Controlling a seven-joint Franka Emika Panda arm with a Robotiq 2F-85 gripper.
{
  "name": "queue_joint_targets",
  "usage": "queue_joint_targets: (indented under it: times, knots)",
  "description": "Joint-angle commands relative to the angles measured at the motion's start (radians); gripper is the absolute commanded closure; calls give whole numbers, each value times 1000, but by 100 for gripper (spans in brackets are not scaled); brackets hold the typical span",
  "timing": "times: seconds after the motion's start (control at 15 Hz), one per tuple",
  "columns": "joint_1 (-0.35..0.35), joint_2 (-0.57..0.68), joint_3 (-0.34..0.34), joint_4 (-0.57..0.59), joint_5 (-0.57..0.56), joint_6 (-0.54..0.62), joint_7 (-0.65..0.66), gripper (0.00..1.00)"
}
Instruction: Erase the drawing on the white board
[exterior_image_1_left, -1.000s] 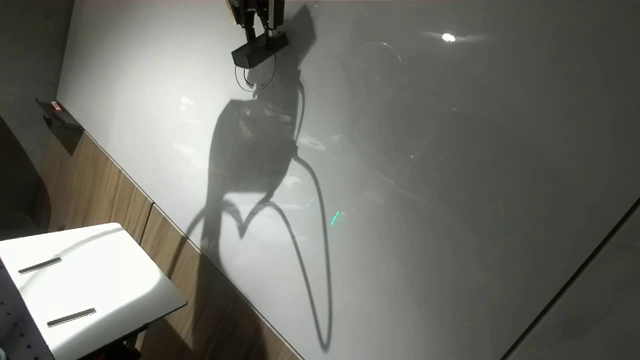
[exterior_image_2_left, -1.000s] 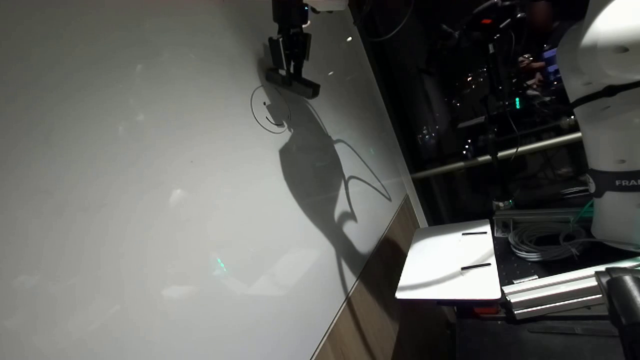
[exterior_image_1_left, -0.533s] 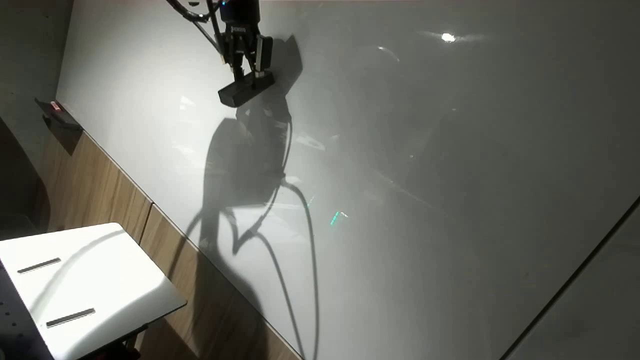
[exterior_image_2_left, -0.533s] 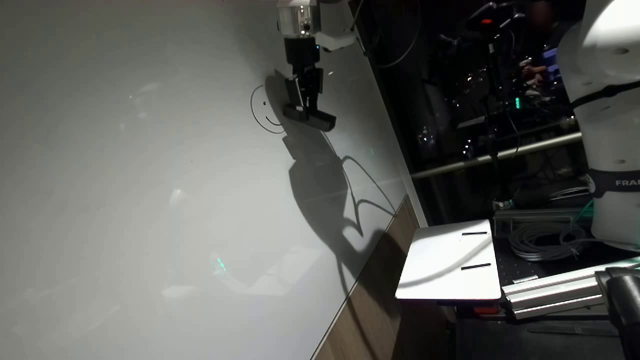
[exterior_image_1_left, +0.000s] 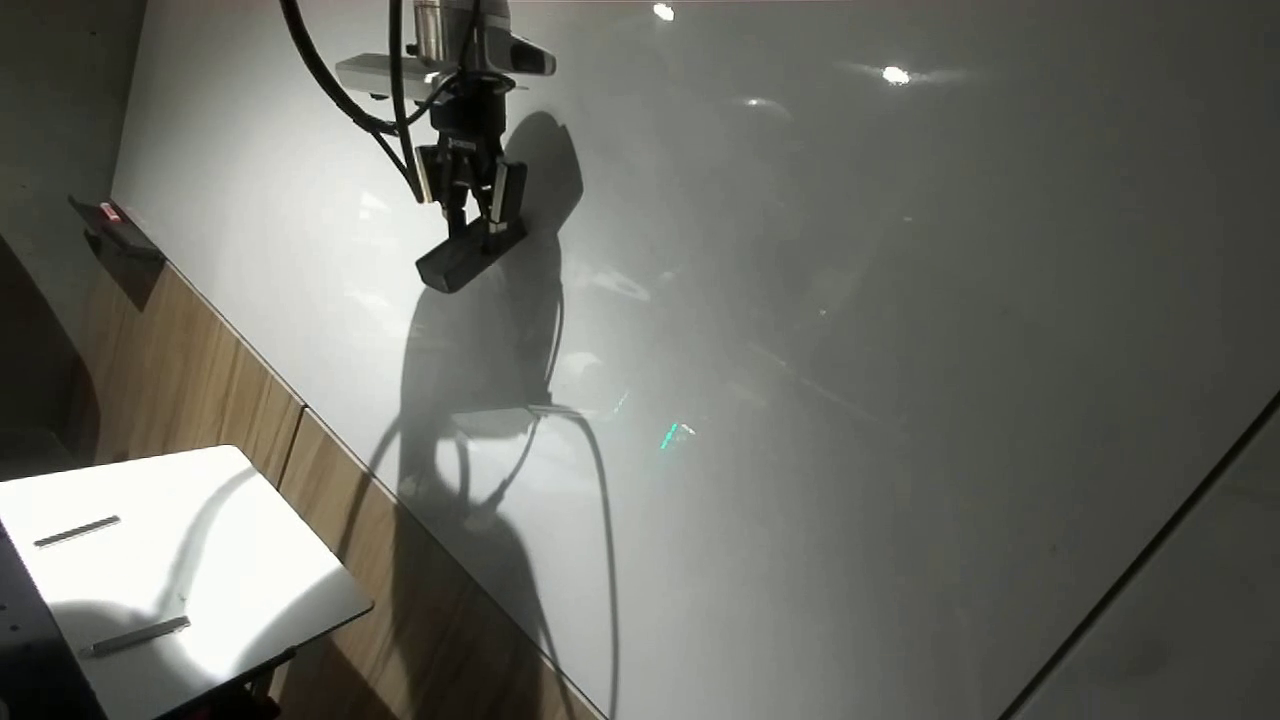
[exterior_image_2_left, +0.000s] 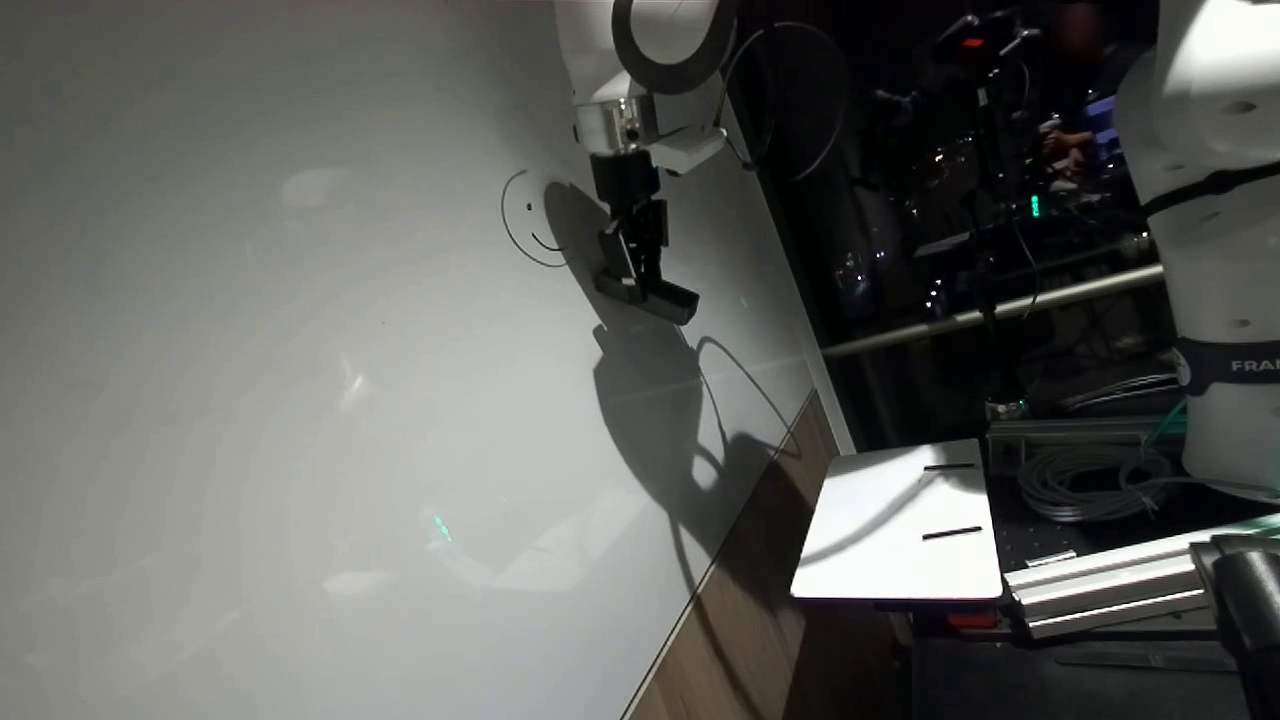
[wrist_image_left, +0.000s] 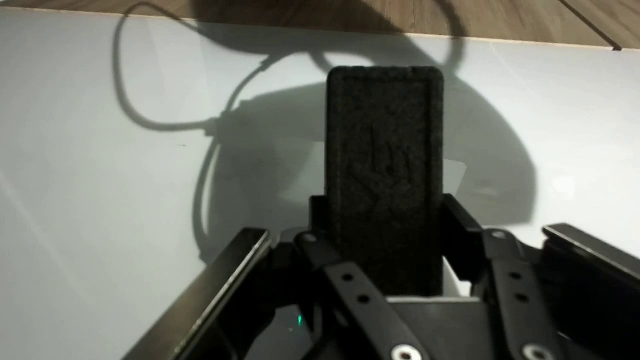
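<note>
The white board (exterior_image_1_left: 850, 350) is a large glossy panel; it fills much of the other views too (exterior_image_2_left: 250, 420) (wrist_image_left: 90, 210). My gripper (wrist_image_left: 384, 220) is shut on a black eraser (wrist_image_left: 385, 165), a long dark block between the fingers. In both exterior views the gripper (exterior_image_1_left: 476, 222) (exterior_image_2_left: 640, 280) holds the eraser (exterior_image_1_left: 452, 264) (exterior_image_2_left: 672, 301) at the board; I cannot tell if it touches. In an exterior view the drawing (exterior_image_2_left: 529, 207) lies up and left of the eraser: the circle's left arc, one dot eye and part of the mouth show. Its right part does not show.
A wood panel (exterior_image_1_left: 210, 340) runs along the board's edge. A small white table top (exterior_image_1_left: 230, 530) stands beside it. A dark holder with a red item (exterior_image_1_left: 115, 228) sits at the board's edge. Coiled cable (exterior_image_2_left: 1080, 490) and the robot base (exterior_image_2_left: 1230, 420) are at the right.
The gripper with the eraser has moved down in both exterior views, past the drawing towards the wood panel. The circle's right part showed one second ago and now does not.
</note>
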Motion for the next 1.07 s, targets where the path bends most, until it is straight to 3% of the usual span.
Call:
queue_joint_targets:
  times: [0.0,0.6,1.0]
  knots:
    - [7,18,-2,14,-23,25,21,70]
    - [51,-40,39,42,-17,-8,43,70]
    - [42,-72,29,150,-15,-73,22,70]
